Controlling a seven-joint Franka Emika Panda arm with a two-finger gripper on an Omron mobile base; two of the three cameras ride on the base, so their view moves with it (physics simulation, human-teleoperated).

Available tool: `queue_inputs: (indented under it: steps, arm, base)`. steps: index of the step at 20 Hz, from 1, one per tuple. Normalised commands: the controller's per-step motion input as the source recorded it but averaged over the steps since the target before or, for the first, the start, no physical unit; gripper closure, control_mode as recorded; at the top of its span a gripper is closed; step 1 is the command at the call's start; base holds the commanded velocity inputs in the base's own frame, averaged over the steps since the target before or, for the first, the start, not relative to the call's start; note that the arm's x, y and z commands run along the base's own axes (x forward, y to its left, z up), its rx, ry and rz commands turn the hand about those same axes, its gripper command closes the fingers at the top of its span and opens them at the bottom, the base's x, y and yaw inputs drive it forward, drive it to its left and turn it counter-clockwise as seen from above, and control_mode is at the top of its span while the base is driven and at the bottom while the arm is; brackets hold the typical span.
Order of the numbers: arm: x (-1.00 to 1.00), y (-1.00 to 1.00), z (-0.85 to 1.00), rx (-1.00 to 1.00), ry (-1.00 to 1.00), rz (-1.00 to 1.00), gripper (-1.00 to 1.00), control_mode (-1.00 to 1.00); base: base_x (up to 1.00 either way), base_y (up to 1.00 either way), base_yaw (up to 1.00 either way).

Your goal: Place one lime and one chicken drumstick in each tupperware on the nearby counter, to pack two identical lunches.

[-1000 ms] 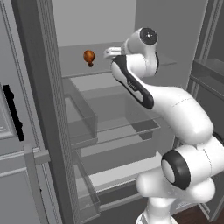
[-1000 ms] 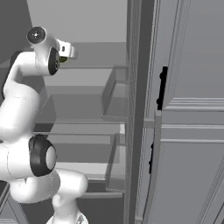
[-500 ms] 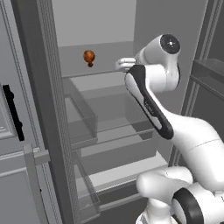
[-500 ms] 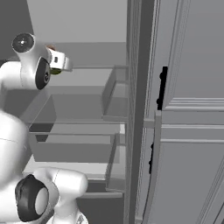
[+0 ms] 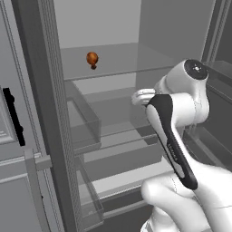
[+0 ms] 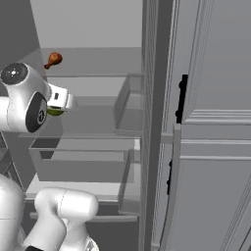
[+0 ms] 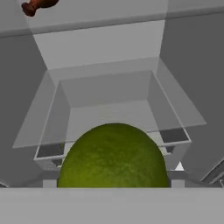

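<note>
The gripper (image 6: 60, 105) is clamped wide around a lime (image 7: 113, 155), inside the open fridge. Firm, round and probably slick, the lime wants pads across its widest part. A chicken drumstick (image 5: 92, 59) lies on the glass shelf (image 5: 131, 59) above.

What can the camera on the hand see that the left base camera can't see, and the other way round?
The hand view alone shows the green lime close up, right at the gripper, above a clear drawer. The left base view alone shows the robot's white arm and the grey door with its black handle. Both show the brown chicken drumstick on the glass fridge shelf.
</note>
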Motion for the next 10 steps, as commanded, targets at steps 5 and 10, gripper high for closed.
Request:
queue_inputs:
  steps: [5, 10]
  arm:
    - [-0.98, -0.04, -0.64, -0.06, 0.12, 0.01, 1.00, -1.00]
    - [-0.60, -0.18, -0.25, 0.00, 0.02, 0.04, 1.00, 1.00]
  base:
    - [0.00, 0.00, 0.00]
    - [-0.40, -0.17, 0.05]
